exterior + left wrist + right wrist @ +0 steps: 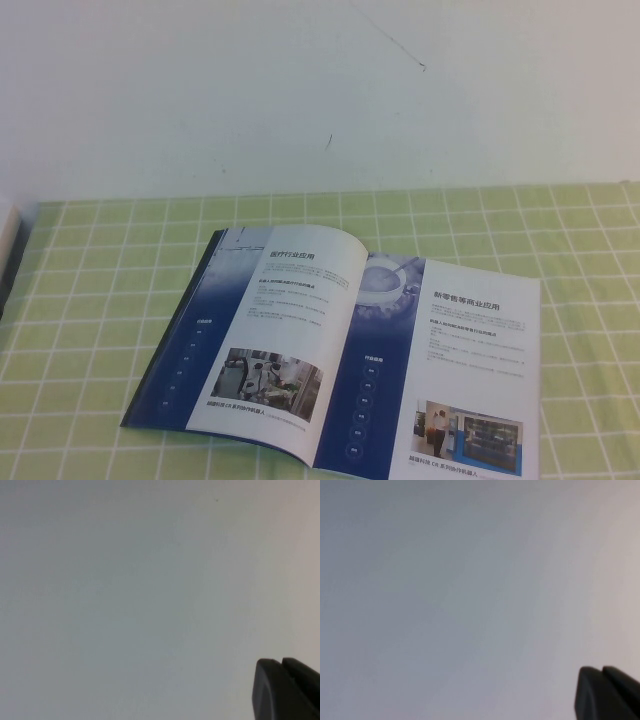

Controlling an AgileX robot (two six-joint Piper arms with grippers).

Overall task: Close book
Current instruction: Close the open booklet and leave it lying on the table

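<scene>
A: Where is the book (340, 350)?
B: Laid open on the tabletop (100, 260); left hand (283, 687) and right hand (605, 692) are not seen near it; apart or together cannot be told.
A: Trouble?
B: Pages could be creased if pushed sideways.

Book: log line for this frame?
book: blue-and-white glossy paper brochure open face-up on green checked tablecloth | left gripper: outside high view, facing blank wall | right gripper: same | close: not started

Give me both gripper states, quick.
Left gripper: cannot tell; outside the high view, facing a blank wall.
Right gripper: cannot tell; outside the high view, facing the wall.
Book lies open, untouched.
</scene>
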